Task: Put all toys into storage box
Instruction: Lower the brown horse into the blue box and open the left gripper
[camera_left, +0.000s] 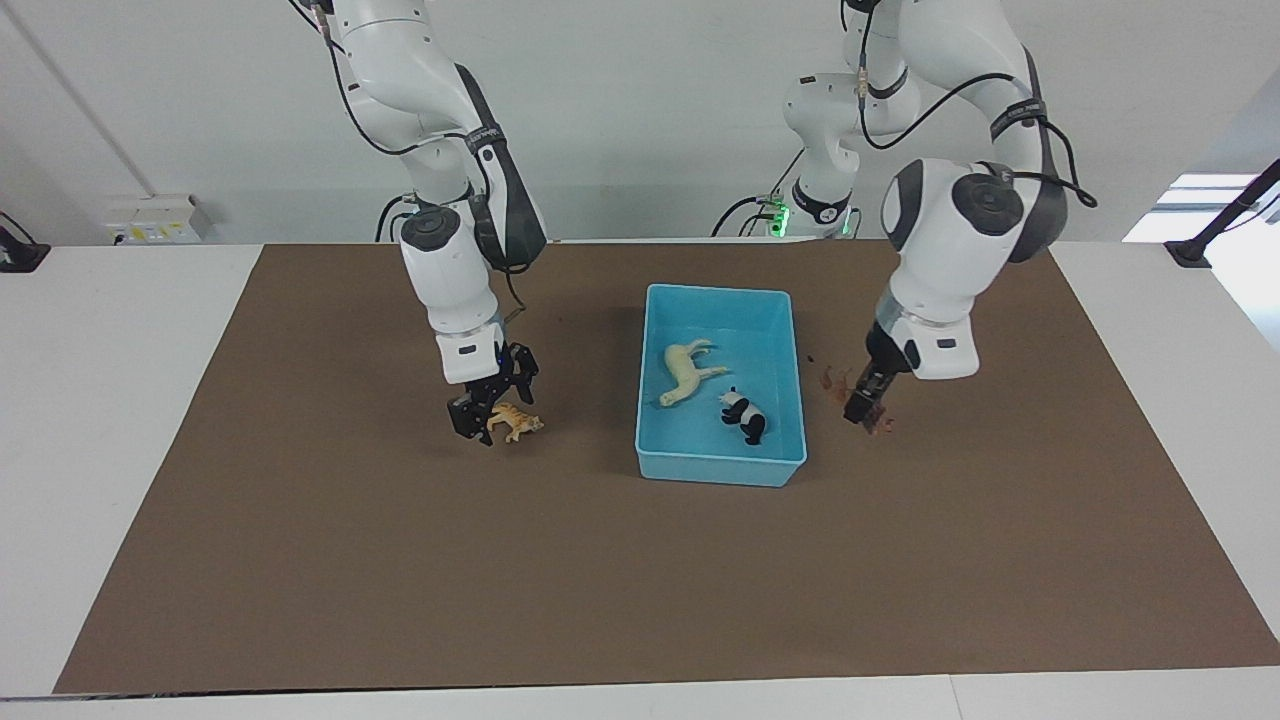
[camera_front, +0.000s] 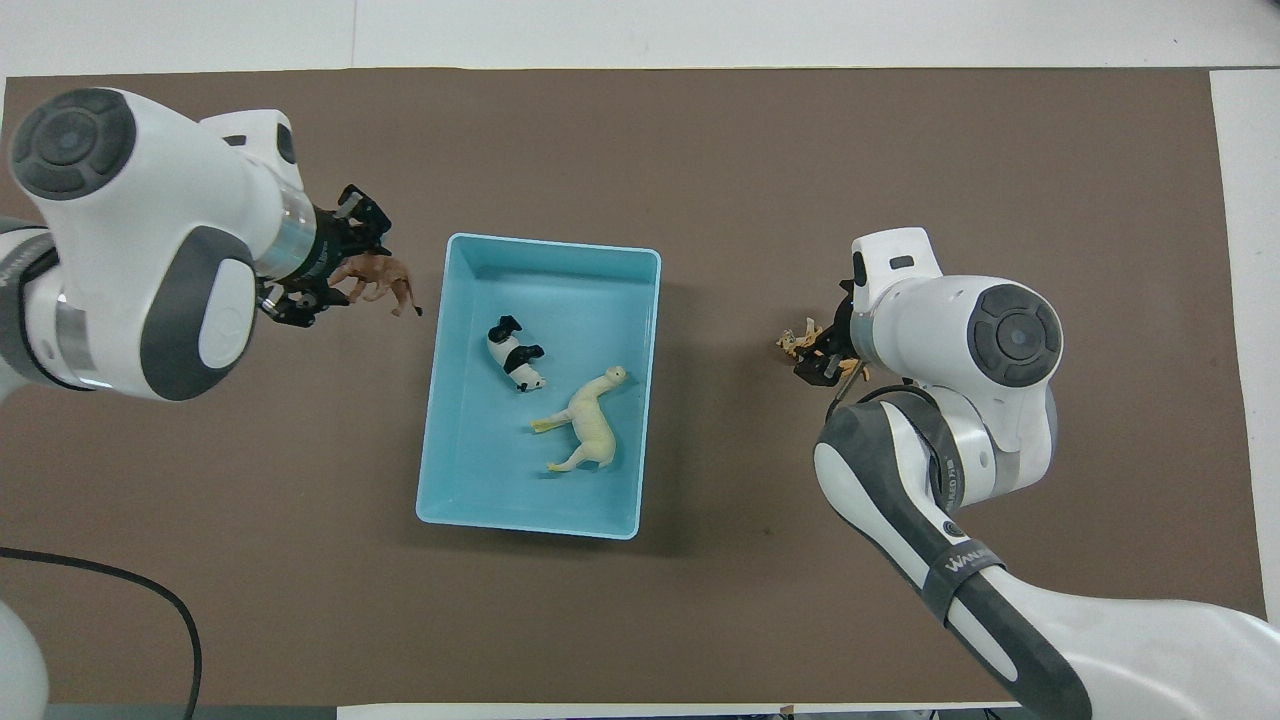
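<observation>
The light blue storage box (camera_left: 720, 292) (camera_front: 550, 243) sits mid-mat. Lying in it are a cream horse (camera_left: 688, 372) (camera_front: 590, 430) and a panda (camera_left: 745, 415) (camera_front: 515, 358). My left gripper (camera_left: 860, 412) (camera_front: 345, 275) is shut on the brown lion (camera_left: 832, 380) (camera_front: 383, 280), held in the air just outside the box wall at the left arm's end. The orange tiger (camera_left: 515, 423) (camera_front: 797, 340) lies on the mat toward the right arm's end. My right gripper (camera_left: 490, 412) (camera_front: 822, 352) is low at the tiger, open, one finger on each side of it.
The brown mat (camera_left: 640, 580) covers most of the white table. A black cable (camera_front: 120, 590) trails over the mat near the left arm's base. A wall socket box (camera_left: 150, 218) sits off the mat, past the right arm's end.
</observation>
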